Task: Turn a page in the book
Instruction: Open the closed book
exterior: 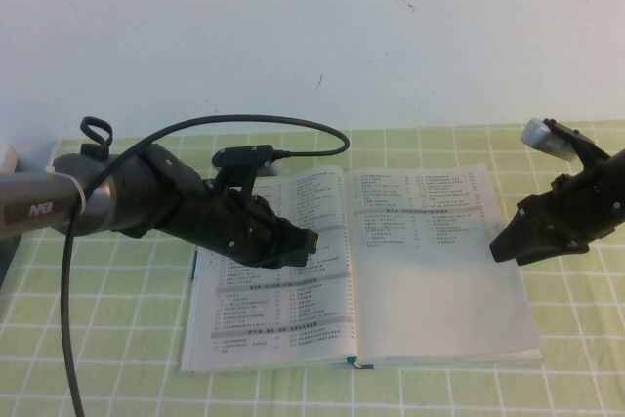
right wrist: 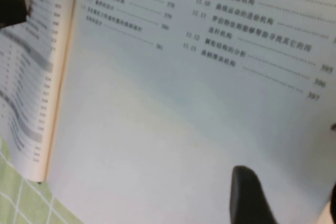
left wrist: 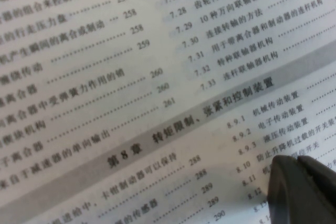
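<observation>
The book [exterior: 420, 290] lies open and flat on the green checked cloth, with printed contents lists on both pages. My left gripper [exterior: 309, 241] is over the left page near the spine. In the left wrist view the gripper [left wrist: 302, 163] has its fingers shut together, empty, with the tips at the printed page [left wrist: 131, 77]. My right gripper [exterior: 500, 247] hovers at the right page's outer edge. In the right wrist view the gripper [right wrist: 291, 203] is open and empty just above the blank lower part of the right page [right wrist: 173, 108].
The green checked cloth [exterior: 98, 339] covers the table. A white wall [exterior: 293, 26] stands behind it. A black cable [exterior: 68, 280] loops from the left arm down over the table's left side. A grey object [exterior: 10, 158] sits at the far left edge.
</observation>
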`<state>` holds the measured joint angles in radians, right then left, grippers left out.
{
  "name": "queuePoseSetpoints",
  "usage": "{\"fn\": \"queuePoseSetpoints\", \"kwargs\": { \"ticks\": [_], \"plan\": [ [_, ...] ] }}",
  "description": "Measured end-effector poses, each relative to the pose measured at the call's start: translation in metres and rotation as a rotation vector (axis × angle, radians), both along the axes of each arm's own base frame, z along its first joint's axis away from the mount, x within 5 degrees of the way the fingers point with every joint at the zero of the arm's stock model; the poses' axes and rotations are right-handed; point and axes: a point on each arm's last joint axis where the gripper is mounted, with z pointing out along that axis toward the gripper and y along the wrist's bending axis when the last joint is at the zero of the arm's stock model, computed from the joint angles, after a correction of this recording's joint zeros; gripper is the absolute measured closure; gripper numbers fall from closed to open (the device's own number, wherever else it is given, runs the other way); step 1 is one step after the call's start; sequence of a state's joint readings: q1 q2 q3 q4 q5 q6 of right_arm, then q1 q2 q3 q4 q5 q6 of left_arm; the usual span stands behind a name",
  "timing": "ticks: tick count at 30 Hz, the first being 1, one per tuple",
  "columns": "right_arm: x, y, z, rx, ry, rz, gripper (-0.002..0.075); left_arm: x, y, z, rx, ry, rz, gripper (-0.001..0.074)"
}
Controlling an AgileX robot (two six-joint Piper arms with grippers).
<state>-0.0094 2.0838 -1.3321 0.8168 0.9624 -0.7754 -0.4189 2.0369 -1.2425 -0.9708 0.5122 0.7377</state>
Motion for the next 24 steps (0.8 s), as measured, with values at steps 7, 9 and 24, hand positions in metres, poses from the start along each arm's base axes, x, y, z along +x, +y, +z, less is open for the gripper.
{"fn": "queuePoseSetpoints", "kwargs": {
  "ticks": [7, 9, 24],
  "plan": [
    [0.0011, 0.0005, 0.0028, 0.000, 0.002, 0.010, 0.0400, 0.0003, -0.0001, 0.0004, -0.001, 0.000, 0.002, 0.0738],
    [0.0011, 0.0005, 0.0028, 0.000, 0.003, 0.009, 0.0400, 0.0003, -0.0001, 0.0004, -0.001, 0.000, 0.002, 0.0738],
    [0.0012, 0.0011, 0.0041, 0.009, 0.007, 0.011, 0.0402, 0.0003, -0.0002, 0.0004, -0.002, 0.000, 0.003, 0.0738]
  ]
}}
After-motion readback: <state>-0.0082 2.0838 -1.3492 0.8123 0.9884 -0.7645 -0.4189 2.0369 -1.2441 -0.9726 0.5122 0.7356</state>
